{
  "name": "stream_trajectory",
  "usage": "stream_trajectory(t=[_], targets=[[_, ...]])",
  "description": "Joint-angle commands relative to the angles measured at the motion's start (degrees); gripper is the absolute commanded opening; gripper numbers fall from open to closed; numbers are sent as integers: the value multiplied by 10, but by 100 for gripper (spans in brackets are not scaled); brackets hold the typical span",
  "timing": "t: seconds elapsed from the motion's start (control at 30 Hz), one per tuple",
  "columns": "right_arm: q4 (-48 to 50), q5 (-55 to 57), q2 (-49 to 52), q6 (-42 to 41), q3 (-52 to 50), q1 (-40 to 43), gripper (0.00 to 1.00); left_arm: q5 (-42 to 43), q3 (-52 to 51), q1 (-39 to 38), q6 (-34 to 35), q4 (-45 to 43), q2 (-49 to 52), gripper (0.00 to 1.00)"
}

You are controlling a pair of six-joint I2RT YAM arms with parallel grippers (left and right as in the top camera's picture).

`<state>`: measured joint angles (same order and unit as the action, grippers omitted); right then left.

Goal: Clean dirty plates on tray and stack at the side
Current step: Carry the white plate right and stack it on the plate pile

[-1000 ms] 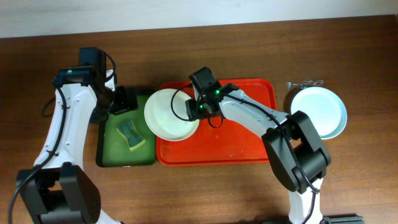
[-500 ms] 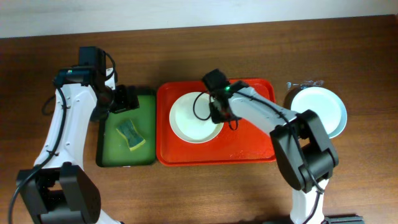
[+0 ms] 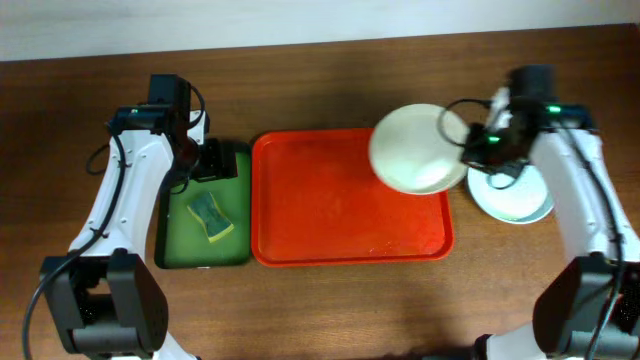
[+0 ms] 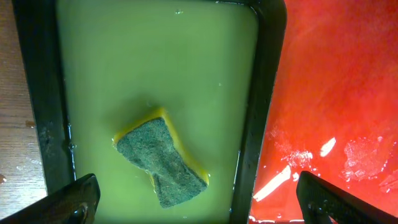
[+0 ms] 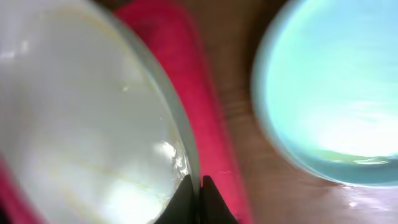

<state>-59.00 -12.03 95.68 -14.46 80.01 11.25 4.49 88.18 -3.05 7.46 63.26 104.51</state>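
The wooden table (image 3: 330, 300) bears a green tray (image 3: 190, 248), a red tray (image 3: 340, 210) beside it, and a blue plate (image 3: 518, 205).

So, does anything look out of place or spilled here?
Only slightly. The cream plate rests nowhere flat: the right gripper pinches its rim, and it overhangs the right edge of the red tray, beside the pale blue plate. Wet patches glisten on the tray. Nothing looks broken.

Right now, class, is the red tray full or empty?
Empty: the tray lies bare. The right gripper holds the cream plate by the rim over its corner; a blue plate sits beside the tray.
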Motion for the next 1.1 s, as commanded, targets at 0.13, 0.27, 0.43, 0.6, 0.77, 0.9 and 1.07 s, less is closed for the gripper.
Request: stream_trajectory(t=[0.13, 0.27, 0.43, 0.6, 0.77, 0.9, 1.07], targets=[[-31, 52, 27, 20, -2, 309, 4, 3, 0, 1, -9, -1, 3, 99], [-26, 54, 63, 20, -3, 299, 4, 2, 0, 1, -9, -1, 3, 99], [-19, 52, 73, 21, -3, 259, 68, 3, 0, 1, -9, -1, 3, 99], [-28, 56, 73, 23, -3, 244, 84, 2, 0, 1, -9, -1, 3, 99], [-25, 149, 74, 28, -4, 211, 84, 3, 0, 0, -9, -1, 3, 99], [-28, -102, 98, 171, -3, 190, 82, 2, 0, 1, -9, -1, 3, 99], [-36, -76, 98, 222, -3, 4, 99, 3, 0, 1, -9, -1, 3, 99]])
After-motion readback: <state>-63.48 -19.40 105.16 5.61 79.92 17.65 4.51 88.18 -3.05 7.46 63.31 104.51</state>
